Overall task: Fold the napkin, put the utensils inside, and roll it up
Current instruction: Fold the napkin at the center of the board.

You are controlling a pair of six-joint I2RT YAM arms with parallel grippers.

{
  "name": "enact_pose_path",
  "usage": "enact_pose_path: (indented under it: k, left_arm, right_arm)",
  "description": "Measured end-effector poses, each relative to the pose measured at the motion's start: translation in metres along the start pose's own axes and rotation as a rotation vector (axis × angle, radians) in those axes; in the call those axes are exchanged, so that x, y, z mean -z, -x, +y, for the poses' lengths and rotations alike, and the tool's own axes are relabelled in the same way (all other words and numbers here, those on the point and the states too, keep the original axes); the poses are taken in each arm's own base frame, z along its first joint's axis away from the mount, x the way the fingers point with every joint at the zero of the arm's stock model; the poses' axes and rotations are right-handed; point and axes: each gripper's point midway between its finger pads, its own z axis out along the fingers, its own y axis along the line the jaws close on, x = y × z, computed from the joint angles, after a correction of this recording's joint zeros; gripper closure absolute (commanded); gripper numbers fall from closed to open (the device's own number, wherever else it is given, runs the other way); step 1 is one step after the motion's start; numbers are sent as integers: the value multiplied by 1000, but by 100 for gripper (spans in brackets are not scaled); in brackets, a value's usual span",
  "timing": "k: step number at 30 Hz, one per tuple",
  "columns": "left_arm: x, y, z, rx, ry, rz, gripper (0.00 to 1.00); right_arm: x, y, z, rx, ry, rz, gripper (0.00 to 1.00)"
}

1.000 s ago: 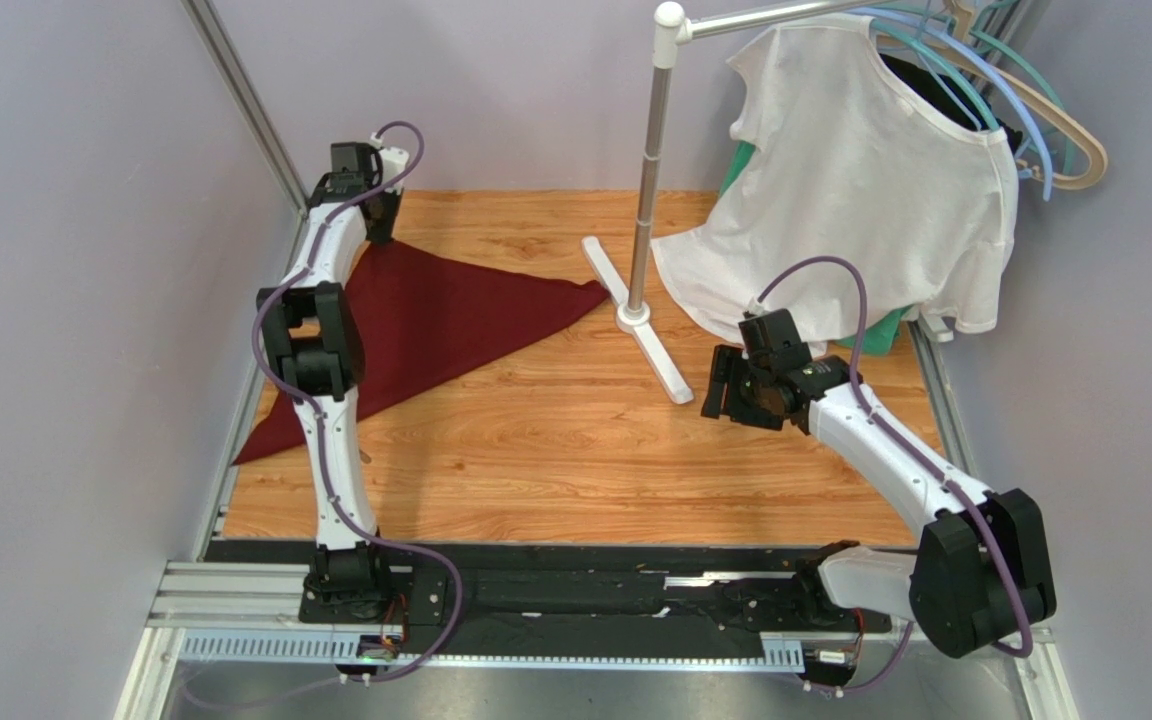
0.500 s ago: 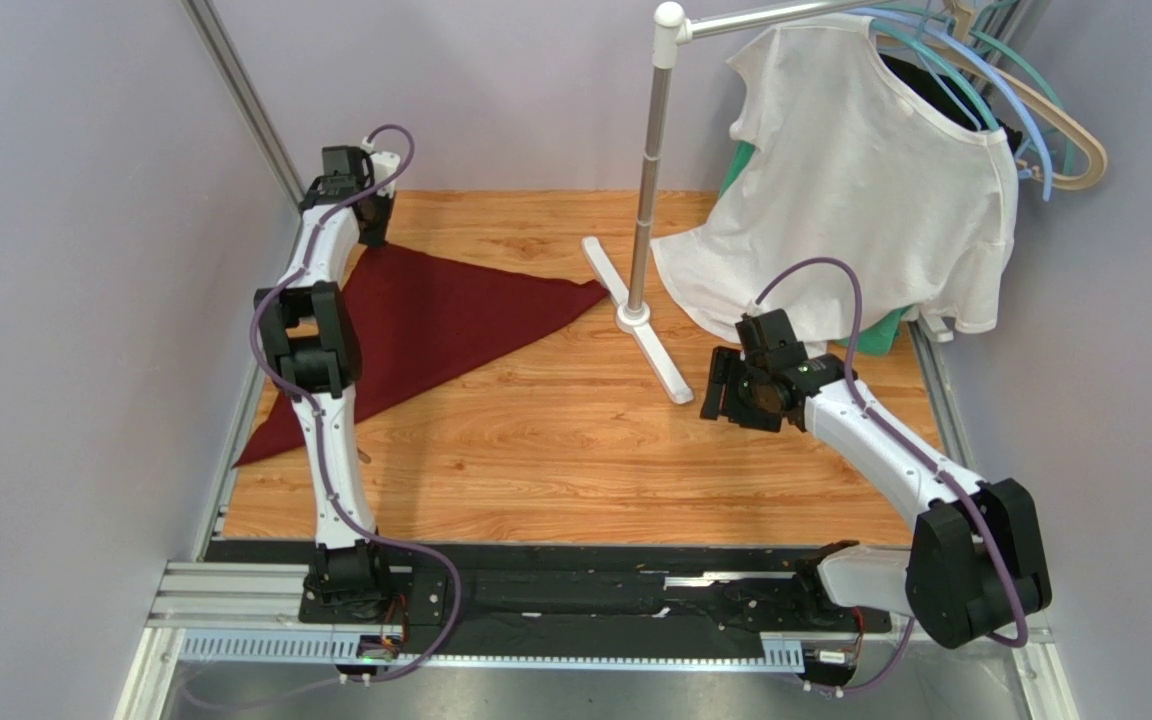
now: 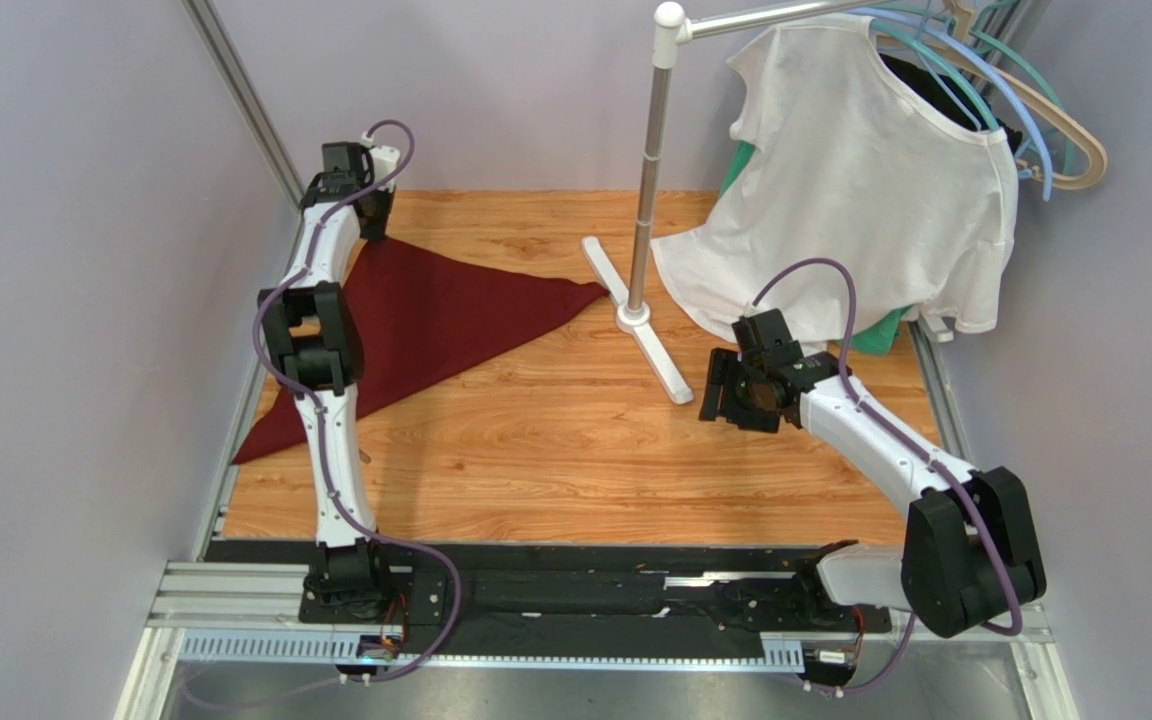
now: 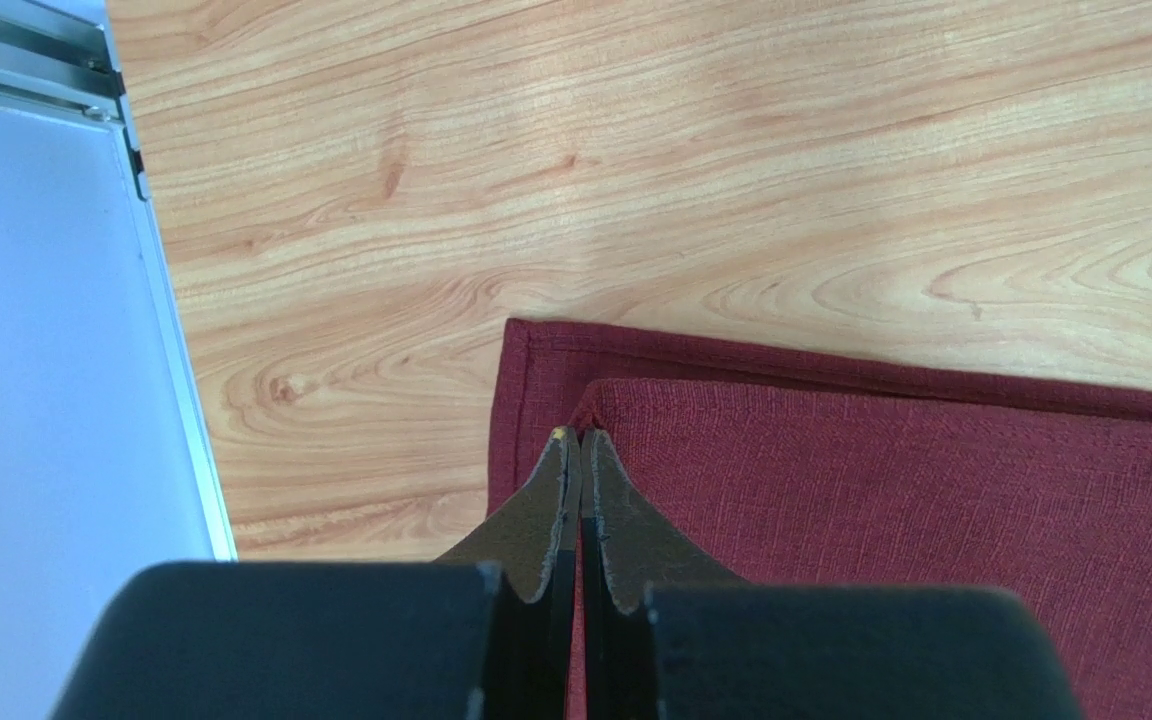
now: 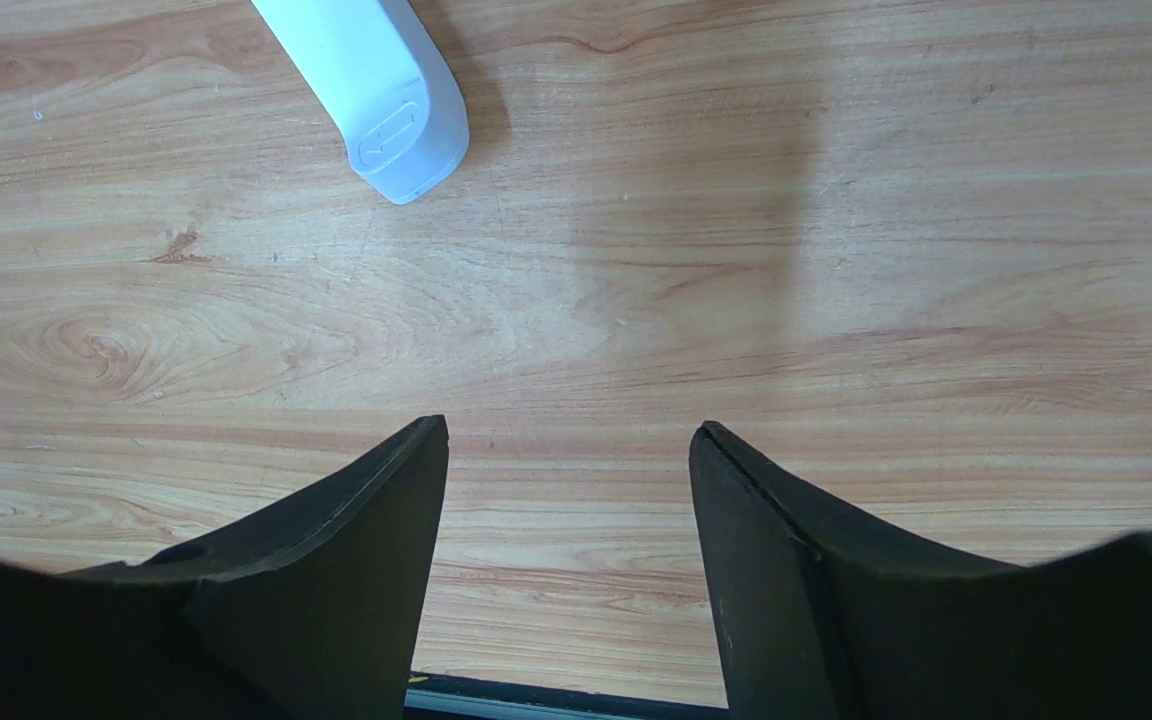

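The dark maroon napkin (image 3: pixel 447 323) lies on the left of the wooden table, folded into a triangle with its long point toward the stand. My left gripper (image 3: pixel 373 228) is at its far left corner. In the left wrist view the left gripper (image 4: pixel 581 438) is shut, with the upper layer's corner of the napkin (image 4: pixel 913 495) pinched between the tips, just inside the lower layer's hem. My right gripper (image 3: pixel 717 387) hovers open over bare wood at the centre right; nothing is between its fingers (image 5: pixel 567 435). The utensils are out of view.
A white stand (image 3: pixel 636 315) with a tall pole (image 3: pixel 654 150) is at the back centre; one foot (image 5: pixel 372 90) reaches toward my right gripper. A white T-shirt (image 3: pixel 868 180) on coloured hangers (image 3: pixel 1040 113) hangs at the back right. A metal rail (image 4: pixel 162 300) edges the table's left side.
My left gripper has shifted slightly left at the napkin's far corner, staying shut. The right arm has edged a little left, jaws unchanged.
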Motion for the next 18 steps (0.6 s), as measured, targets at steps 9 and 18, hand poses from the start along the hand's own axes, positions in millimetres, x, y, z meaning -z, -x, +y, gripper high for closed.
enact_pose_path:
  k: [9,18]
  left_arm:
    - [-7,-6,-1,2,-2,12,100]
    - [-9,-1,3,7,5,-1,100]
  right_arm:
    - [-2,-1,0,-4,-4,6,36]
    - [-7,-3,0,-3,-11,21,36]
